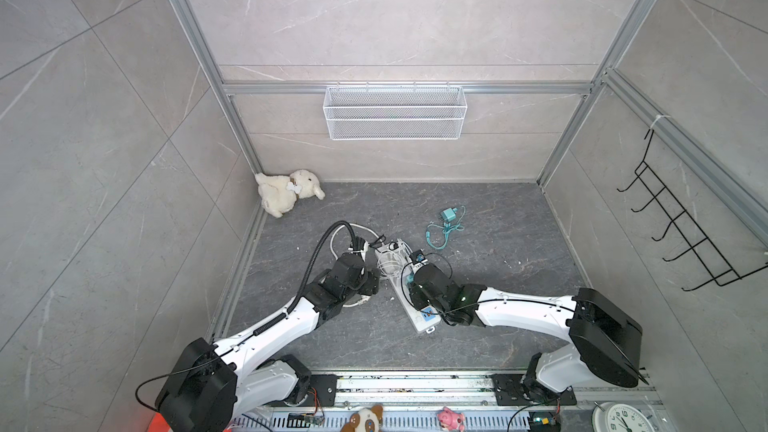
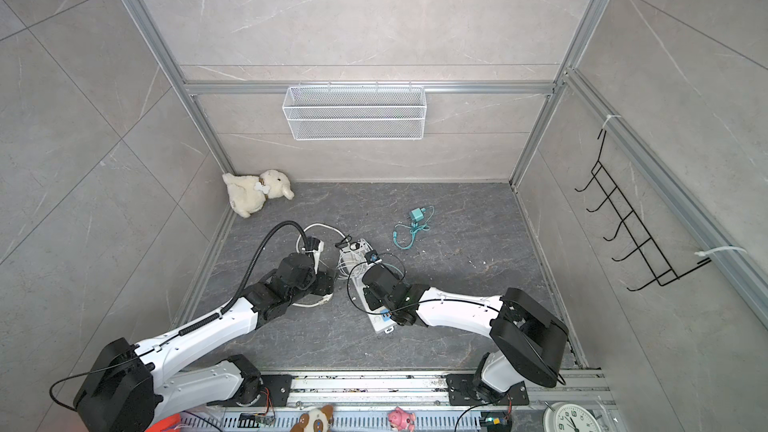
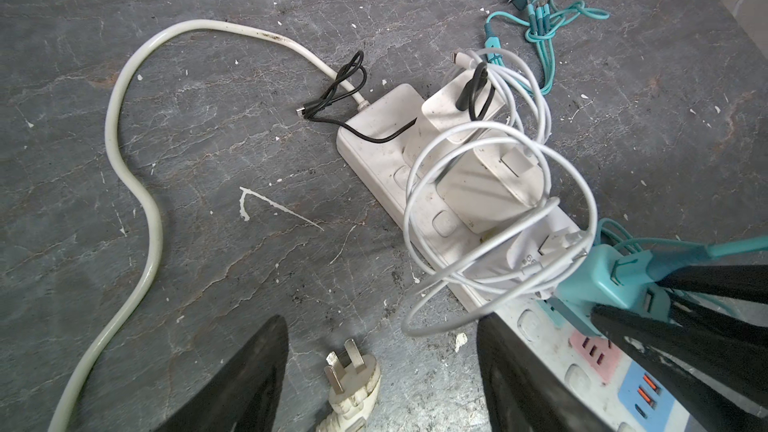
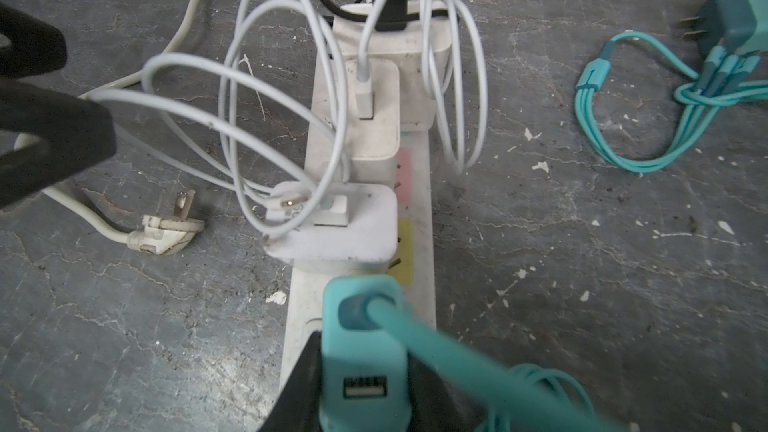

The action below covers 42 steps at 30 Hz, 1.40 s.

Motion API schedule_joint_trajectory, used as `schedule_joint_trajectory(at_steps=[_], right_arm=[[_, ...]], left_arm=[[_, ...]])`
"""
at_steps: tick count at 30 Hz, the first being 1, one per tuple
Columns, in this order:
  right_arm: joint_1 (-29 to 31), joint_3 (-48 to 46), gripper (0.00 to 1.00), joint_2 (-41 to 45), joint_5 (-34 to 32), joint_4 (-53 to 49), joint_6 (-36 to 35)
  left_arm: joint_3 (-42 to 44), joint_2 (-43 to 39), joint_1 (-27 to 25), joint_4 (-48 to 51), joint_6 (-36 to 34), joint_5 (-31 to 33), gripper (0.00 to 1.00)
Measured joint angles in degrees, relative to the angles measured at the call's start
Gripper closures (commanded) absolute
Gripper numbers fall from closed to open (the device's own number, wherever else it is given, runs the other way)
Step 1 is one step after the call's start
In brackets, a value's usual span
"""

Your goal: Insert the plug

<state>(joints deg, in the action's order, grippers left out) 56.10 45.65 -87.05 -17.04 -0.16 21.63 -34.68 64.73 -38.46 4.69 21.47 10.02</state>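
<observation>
Dark grey stone-look floor (image 1: pixel 490 326), scuffed, with white specks. White power strip (image 3: pixel 374 151) lies flat mid-floor, set diagonally. Thick white cord (image 3: pixel 133 184) snakes from its end across the floor; three-pin plug (image 3: pixel 353 384) lies loose beside the strip. Teal charger (image 1: pixel 449 215) with bundled teal cable (image 3: pixel 540 29) lies near the strip, apart from it. Plush dog (image 1: pixel 289 192) sits in the far left corner.

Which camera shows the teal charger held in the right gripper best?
The right wrist view: the teal charger fills the foreground, the right gripper shut on its sides, over the power strip. The left wrist view shows it side-on, partly behind the fingers. The top views barely show it under the arm.
</observation>
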Motion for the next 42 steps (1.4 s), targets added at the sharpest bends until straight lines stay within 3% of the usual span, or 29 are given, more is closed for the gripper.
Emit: schedule_joint_trajectory(at_steps=[16, 42], right_arm=[[2.45, -1.18, 0.96, 0.31, -4.70, 0.07, 2.82], [2.51, -2.14, 0.96, -0.13, -5.46, 3.04, 2.80]], left_arm=[[0.00, 0.00, 0.00, 0.00, -0.02, 0.13, 0.26], [0.00, -0.44, 0.00, 0.00, -0.28, 0.15, 0.26]])
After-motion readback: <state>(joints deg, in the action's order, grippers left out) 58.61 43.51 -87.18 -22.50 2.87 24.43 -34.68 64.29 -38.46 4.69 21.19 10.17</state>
